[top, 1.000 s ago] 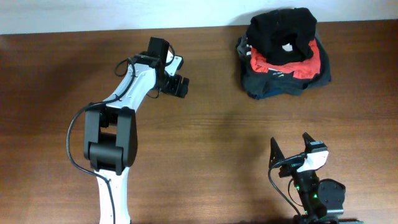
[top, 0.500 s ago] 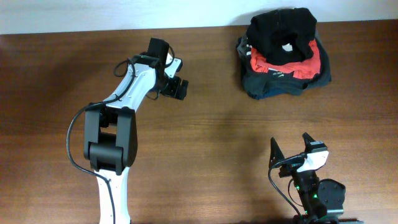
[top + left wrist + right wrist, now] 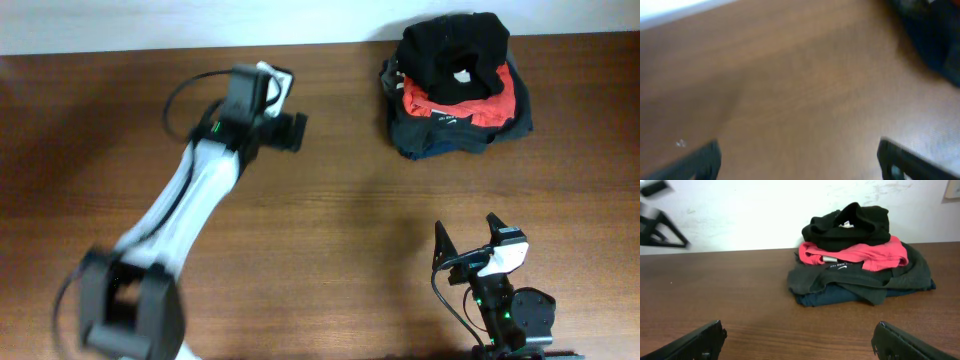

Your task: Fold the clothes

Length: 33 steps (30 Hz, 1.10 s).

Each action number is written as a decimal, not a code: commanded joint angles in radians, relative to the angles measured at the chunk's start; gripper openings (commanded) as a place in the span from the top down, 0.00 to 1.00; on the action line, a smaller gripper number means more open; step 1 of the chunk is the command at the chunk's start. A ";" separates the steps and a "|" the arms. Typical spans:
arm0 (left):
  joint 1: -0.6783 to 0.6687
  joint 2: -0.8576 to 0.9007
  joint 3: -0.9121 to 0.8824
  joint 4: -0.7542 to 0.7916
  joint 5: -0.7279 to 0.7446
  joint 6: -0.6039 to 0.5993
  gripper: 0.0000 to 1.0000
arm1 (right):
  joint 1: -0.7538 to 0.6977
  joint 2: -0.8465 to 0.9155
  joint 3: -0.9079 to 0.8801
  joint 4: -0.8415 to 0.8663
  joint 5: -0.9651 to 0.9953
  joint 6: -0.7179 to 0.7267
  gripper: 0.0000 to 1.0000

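The black garment lies bunched on top of a pile of clothes at the table's far right, with a white label showing. It also shows in the right wrist view. My left gripper is open and empty over bare wood, well left of the pile. In the left wrist view the left gripper's fingers are wide apart and a dark blurred edge of the pile sits at the top right. My right gripper is open and empty near the front edge, its fingers spread and facing the pile.
Under the black garment lie a red t-shirt, a dark grey garment and a navy one. A white wall runs behind the table's far edge. The wooden table is bare between the two arms.
My left arm has swung and stretched out, blurred with motion; its gripper has shifted slightly up. The right arm and the pile have not moved.
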 commanded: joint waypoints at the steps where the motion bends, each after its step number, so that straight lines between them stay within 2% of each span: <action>1: 0.016 -0.208 -0.274 0.139 -0.066 -0.010 0.01 | 0.005 -0.009 -0.010 0.004 0.013 0.002 0.01; 10: 0.078 -0.736 -0.917 0.575 -0.063 -0.011 0.01 | 0.005 -0.009 -0.010 0.004 0.013 0.002 0.01; 13: 0.103 -0.874 -1.026 0.625 -0.058 -0.023 0.01 | 0.005 -0.009 -0.010 0.004 0.013 0.002 0.01; 17: 0.191 -1.156 -1.191 0.650 -0.052 -0.090 0.01 | 0.005 -0.009 -0.010 0.004 0.013 0.002 0.01; 23: 0.342 -1.373 -1.287 0.649 0.071 -0.094 0.01 | 0.005 -0.009 -0.010 0.004 0.013 0.002 0.01; 33: 0.408 -1.574 -1.357 0.610 0.074 -0.093 0.01 | 0.005 -0.009 -0.010 0.004 0.013 0.002 0.01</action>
